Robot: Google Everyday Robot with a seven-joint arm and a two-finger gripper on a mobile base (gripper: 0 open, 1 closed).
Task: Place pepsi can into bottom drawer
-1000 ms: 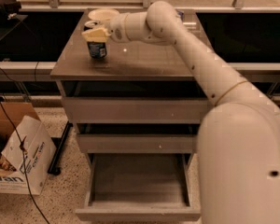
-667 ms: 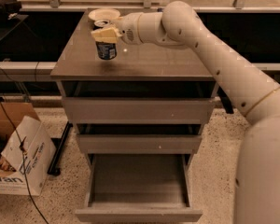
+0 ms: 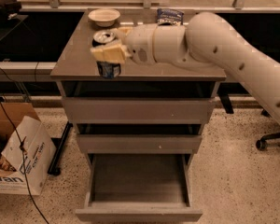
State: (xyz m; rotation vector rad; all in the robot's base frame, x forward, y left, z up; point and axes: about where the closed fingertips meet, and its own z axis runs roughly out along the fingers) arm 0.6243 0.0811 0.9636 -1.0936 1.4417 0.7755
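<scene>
The pepsi can point(image 3: 107, 68) is a small dark-blue can with a silver top. My gripper point(image 3: 108, 46) is shut on it, with one cream finger point(image 3: 107, 52) across its front, and holds it near the front left of the cabinet top point(image 3: 74, 64). Whether the can rests on the top or hangs just above it, I cannot tell. The bottom drawer point(image 3: 139, 214) is pulled out below, open and empty, with grey walls and a flat front panel. My arm reaches in from the right.
A white bowl point(image 3: 104, 17) and a flat dark-blue snack bag point(image 3: 170, 16) sit at the back of the cabinet top. Two shallower grey drawers point(image 3: 138, 110) are closed above the open one. A cardboard box point(image 3: 18, 157) and cables lie on the floor at left. A chair base point(image 3: 270, 141) is at right.
The gripper has carried the can from the back left of the cabinet top toward its front edge. The view has not moved.
</scene>
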